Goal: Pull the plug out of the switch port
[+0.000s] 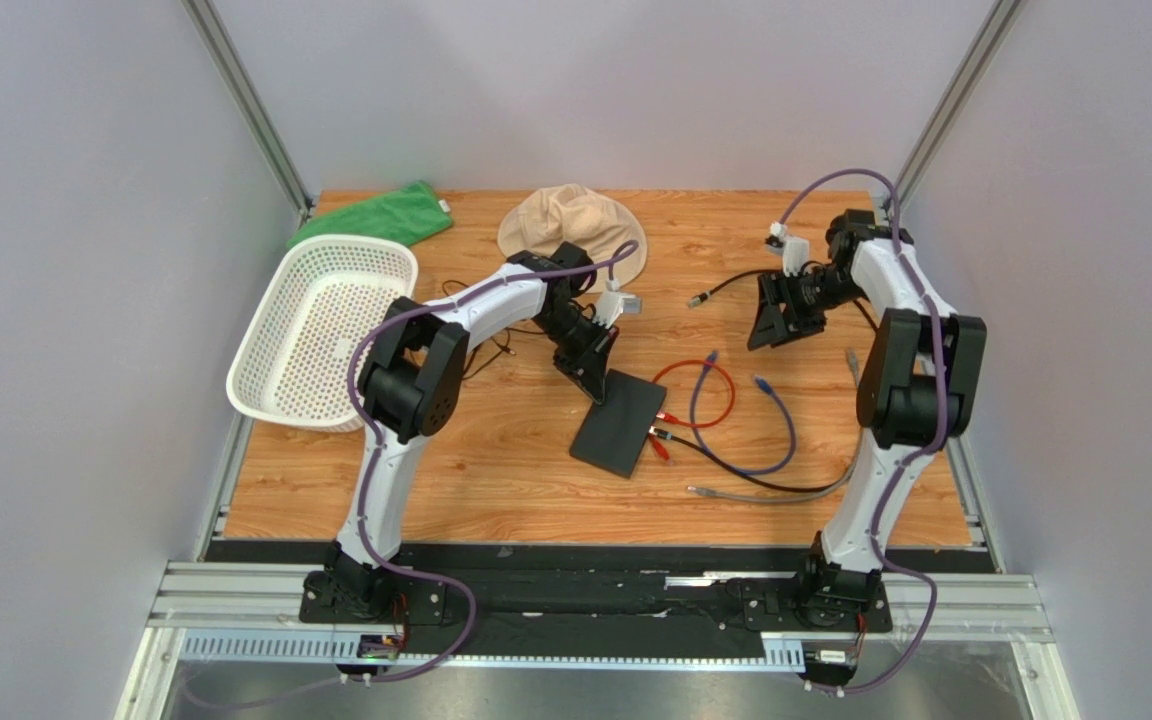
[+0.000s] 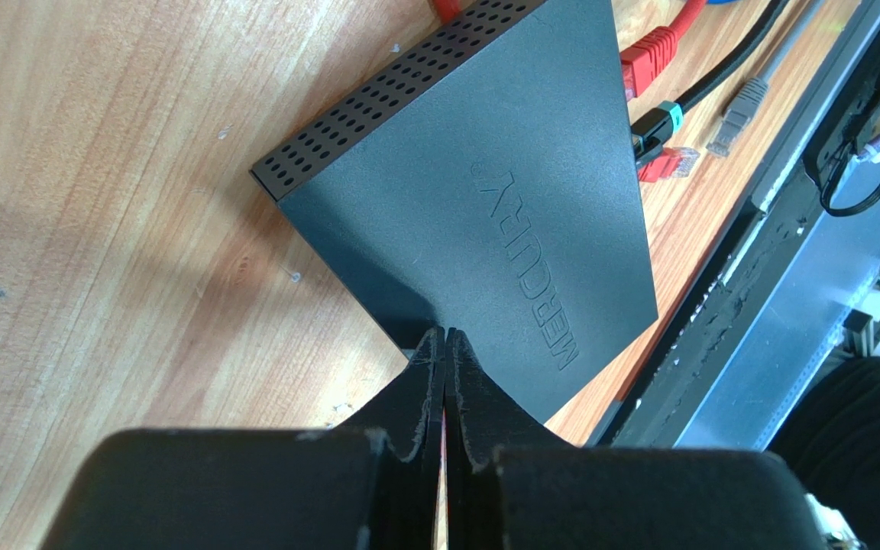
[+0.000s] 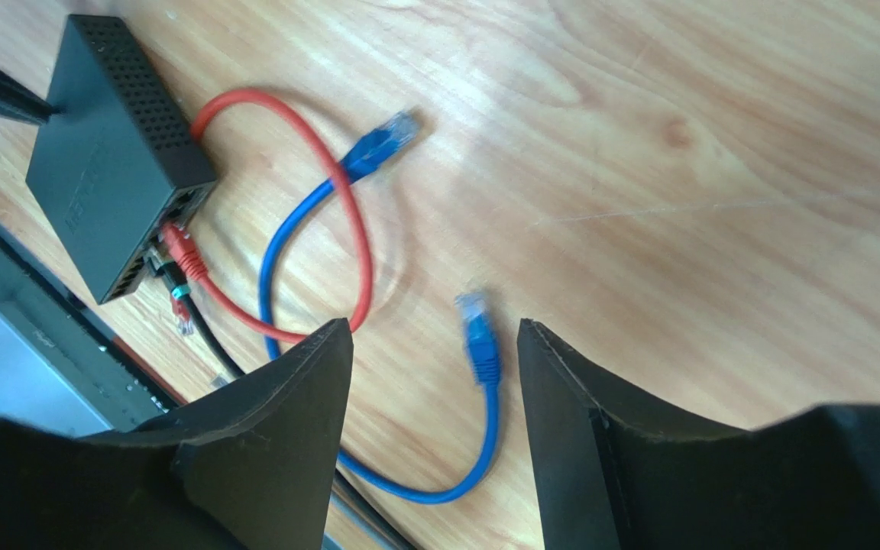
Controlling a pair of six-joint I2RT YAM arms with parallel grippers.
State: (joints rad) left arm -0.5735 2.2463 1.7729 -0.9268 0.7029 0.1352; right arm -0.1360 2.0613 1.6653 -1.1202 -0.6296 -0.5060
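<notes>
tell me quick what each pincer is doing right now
left pincer: shut, empty, tips at the switch edge
right pincer: open, empty, above the blue cable

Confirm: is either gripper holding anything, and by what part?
Nothing held. Left gripper shut and empty, tips at the switch's edge. Right gripper open, empty, above the blue cable.

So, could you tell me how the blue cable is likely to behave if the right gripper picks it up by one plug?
The blue cable lies in loose curves, so it would probably droop and trail. Both its plugs lie free, so likely nothing anchors it; it crosses the red cable, which might get dragged.
</notes>
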